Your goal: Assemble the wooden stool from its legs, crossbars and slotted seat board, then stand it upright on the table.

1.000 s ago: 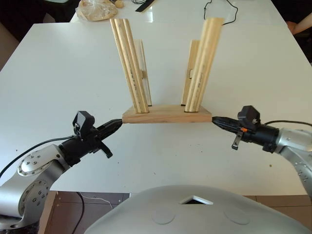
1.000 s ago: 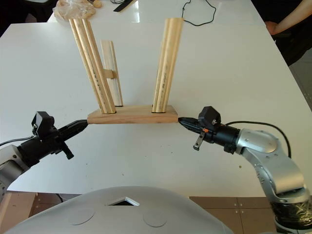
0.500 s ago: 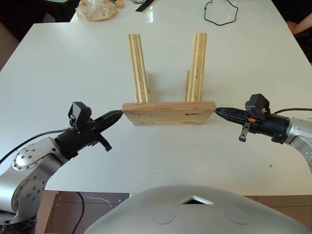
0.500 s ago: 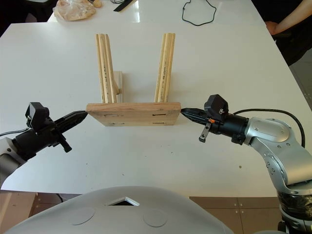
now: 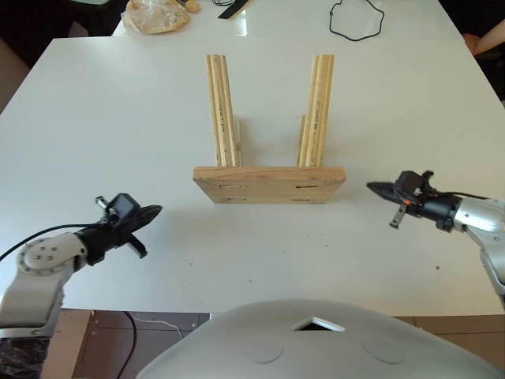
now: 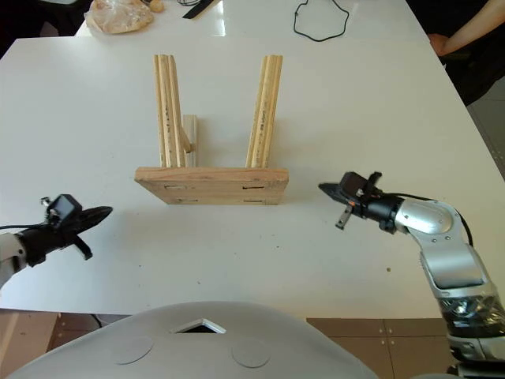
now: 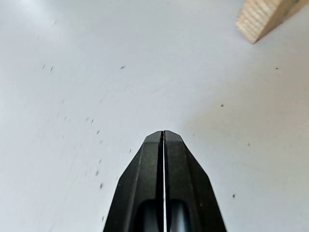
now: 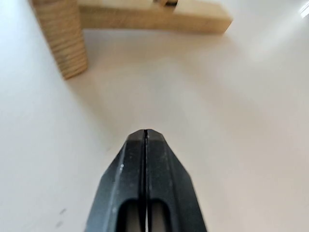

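The wooden stool lies on its side in the middle of the white table (image 5: 95,118). Its slotted seat board (image 5: 270,185) stands on edge and faces me, and the legs (image 5: 223,110) (image 5: 316,109) stretch flat away from it, with a crossbar (image 6: 188,136) between them. My left gripper (image 5: 154,210) is shut and empty, low over the table, a short way left of the seat's left end (image 7: 263,17). My right gripper (image 5: 371,187) is shut and empty too, just off the seat's right end (image 8: 60,34).
A clear bag of food (image 5: 156,16), a flat black object (image 5: 237,6) and a black cable (image 5: 355,20) lie at the table's far edge. Bare tabletop lies on both sides of the stool and in front of it.
The stool tipped from seat-down with legs up onto its side, legs pointing away. Both grippers drew back outward from the seat's ends, the left one farther.
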